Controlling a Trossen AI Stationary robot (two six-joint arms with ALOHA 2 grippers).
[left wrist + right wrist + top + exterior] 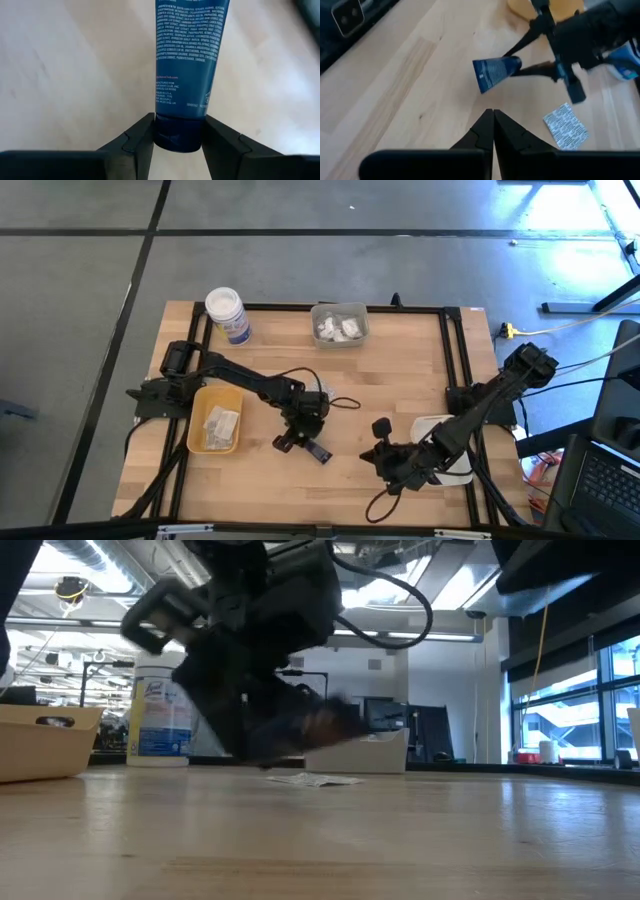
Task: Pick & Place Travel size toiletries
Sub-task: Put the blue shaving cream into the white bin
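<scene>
Here your left hand point(303, 442) grips the dark tube point(187, 60) by its cap end, low over the desk point(400, 380). Your right hand point(383, 463) waits nearby, fingers pressed together and empty.

Dark blue tube point(186, 75) with white fine print, cap end pinched between left gripper point(178, 145) fingers, near table middle. Flat white printed sachet point(566, 126) lies on wood nearby. White packets point(220, 425) in yellow tray; more point(337, 328) in clear tray.
</scene>
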